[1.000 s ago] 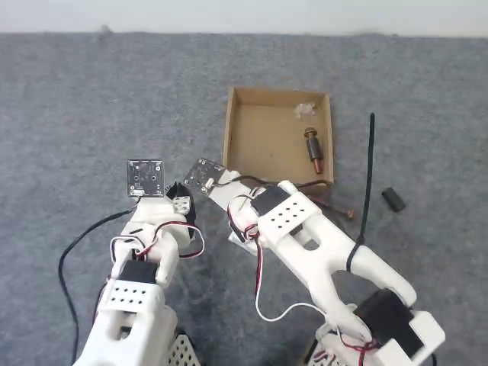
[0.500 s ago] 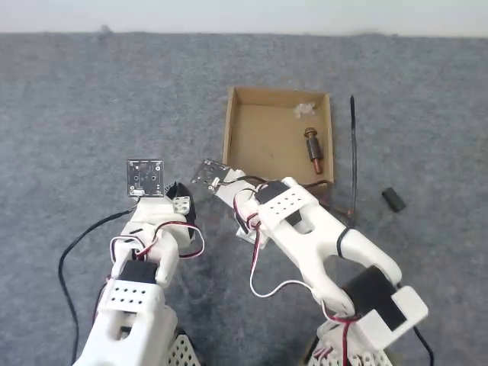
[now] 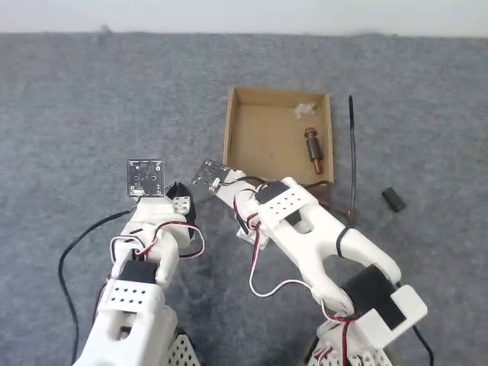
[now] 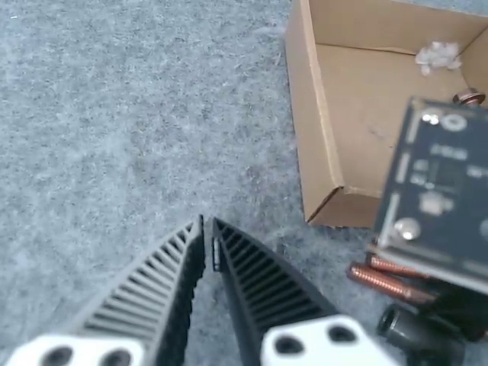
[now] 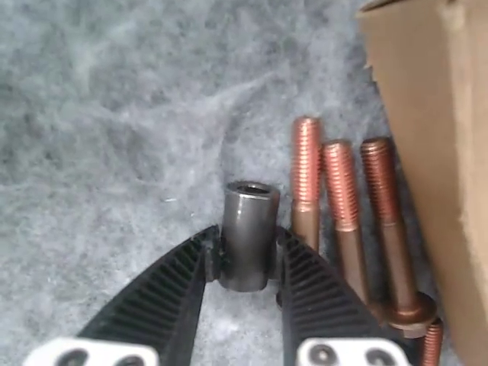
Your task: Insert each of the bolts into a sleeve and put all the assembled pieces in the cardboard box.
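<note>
One sleeve (image 5: 249, 229), between right jaws, bolts (image 5: 341, 200) beside

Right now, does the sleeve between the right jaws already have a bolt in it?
No, the sleeve between the right jaws shows an empty bore, and three bolts lie beside it.

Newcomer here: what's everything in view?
box: one, brown cardboard, beyond the arms.
assembled piece: one, copper and dark, inside the box.
white scrap: one, box's far corner.
bolts: at least three, copper, beside the box.
sleeve between right jaws: one, dark, beside the bolts.
loose sleeve: one, black, right of the box.
cable tie: one, black, right of the box.
mat: one, grey, under everything.
left pincer: one, black, shut, over bare mat.
right pincer: one, black, part open around a sleeve.
</note>
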`<action>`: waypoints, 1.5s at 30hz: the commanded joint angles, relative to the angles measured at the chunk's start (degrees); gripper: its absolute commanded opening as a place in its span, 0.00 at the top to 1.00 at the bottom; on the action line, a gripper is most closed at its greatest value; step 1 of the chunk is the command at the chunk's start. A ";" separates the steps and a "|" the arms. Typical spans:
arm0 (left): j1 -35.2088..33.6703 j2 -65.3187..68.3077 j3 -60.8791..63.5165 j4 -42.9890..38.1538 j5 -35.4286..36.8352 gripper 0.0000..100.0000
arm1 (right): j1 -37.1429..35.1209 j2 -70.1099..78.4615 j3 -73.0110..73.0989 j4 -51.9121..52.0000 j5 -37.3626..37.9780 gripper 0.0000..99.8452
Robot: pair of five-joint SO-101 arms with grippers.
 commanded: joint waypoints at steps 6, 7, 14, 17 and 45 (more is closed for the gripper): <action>-0.26 -1.41 -0.40 -1.58 -0.53 0.98 | -1.63 4.26 -6.07 2.07 0.53 0.89; -0.26 -1.41 -0.40 -1.58 -0.53 0.98 | -1.63 5.67 -7.74 3.47 0.53 0.89; -0.26 -1.41 -0.40 -1.58 -0.53 0.98 | -1.45 13.05 -16.53 10.24 0.70 0.90; -0.26 -1.41 -0.40 -1.58 -0.53 0.98 | -1.45 12.70 -16.44 9.89 0.62 0.98; -0.26 -1.14 -3.91 6.33 -8.44 0.98 | 36.62 -24.04 3.43 20.53 -12.75 0.99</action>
